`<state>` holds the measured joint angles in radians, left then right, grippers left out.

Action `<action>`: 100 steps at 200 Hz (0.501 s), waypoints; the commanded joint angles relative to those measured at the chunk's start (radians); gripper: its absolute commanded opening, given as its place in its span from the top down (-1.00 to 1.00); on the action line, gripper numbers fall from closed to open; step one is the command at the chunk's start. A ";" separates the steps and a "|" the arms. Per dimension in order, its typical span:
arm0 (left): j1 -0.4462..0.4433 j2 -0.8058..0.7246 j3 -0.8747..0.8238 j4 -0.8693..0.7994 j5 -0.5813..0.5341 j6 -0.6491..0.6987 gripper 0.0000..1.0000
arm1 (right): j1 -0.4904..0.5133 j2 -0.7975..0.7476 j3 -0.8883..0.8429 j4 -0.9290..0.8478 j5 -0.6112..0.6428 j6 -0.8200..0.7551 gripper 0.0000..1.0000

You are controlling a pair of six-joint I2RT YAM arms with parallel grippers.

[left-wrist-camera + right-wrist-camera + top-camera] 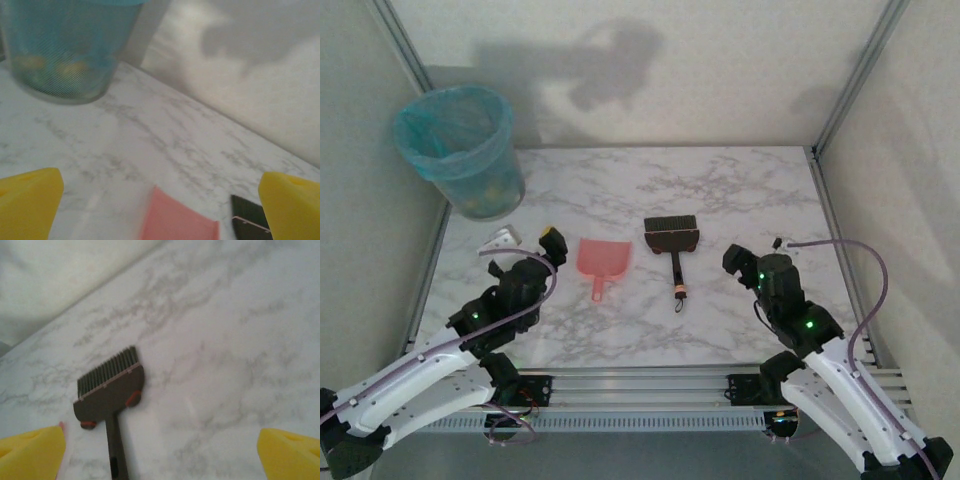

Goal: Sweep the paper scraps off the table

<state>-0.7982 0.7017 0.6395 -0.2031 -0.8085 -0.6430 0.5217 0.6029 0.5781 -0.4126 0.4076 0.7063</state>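
Note:
Blurred yellow and green paper scraps [31,62] show through the wall of the teal-lined bin [460,150] at the table's [740,190] far left corner. A pink dustpan [603,257] and a dark brush [672,238] lie side by side mid-table, handles toward me. My left gripper [527,238] is open, just left of the dustpan, and holds nothing. The left wrist view has its yellow fingertips [30,202] spread wide over the dustpan's edge [175,220]. My right gripper [757,250] is open and empty, right of the brush [110,390].
Grey walls and aluminium rails [840,230] close in the marble top on three sides. The bin stands upright against the left wall. Loose cables [865,270] loop beside the right arm.

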 commanded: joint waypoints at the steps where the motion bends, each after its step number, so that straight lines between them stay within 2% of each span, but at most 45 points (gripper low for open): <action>1: 0.032 0.015 0.035 0.252 0.076 0.216 -0.99 | 0.001 0.025 -0.008 0.280 0.062 -0.218 -0.97; 18: 0.117 0.023 0.049 0.376 0.150 0.256 -0.99 | -0.002 0.081 -0.060 0.503 0.045 -0.410 -0.98; 37: 0.308 0.045 0.075 0.441 0.289 0.212 -0.99 | -0.040 0.182 -0.044 0.563 0.065 -0.531 -0.98; 50: 0.420 0.064 0.060 0.526 0.394 0.233 -0.99 | -0.089 0.255 -0.043 0.599 0.054 -0.599 -0.98; 75: 0.569 0.111 0.017 0.669 0.452 0.292 -0.99 | -0.200 0.352 -0.083 0.665 -0.042 -0.651 -0.98; 87: 0.643 0.155 0.002 0.673 0.439 0.261 -0.99 | -0.240 0.370 -0.121 0.706 -0.051 -0.635 -0.98; 100: 0.739 0.209 -0.029 0.699 0.525 0.236 -0.99 | -0.285 0.385 -0.189 0.770 -0.099 -0.671 -0.98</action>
<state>-0.1883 0.8337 0.6624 0.3874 -0.4252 -0.4095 0.3000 0.9688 0.4808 0.2035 0.3779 0.1303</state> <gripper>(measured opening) 0.996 0.990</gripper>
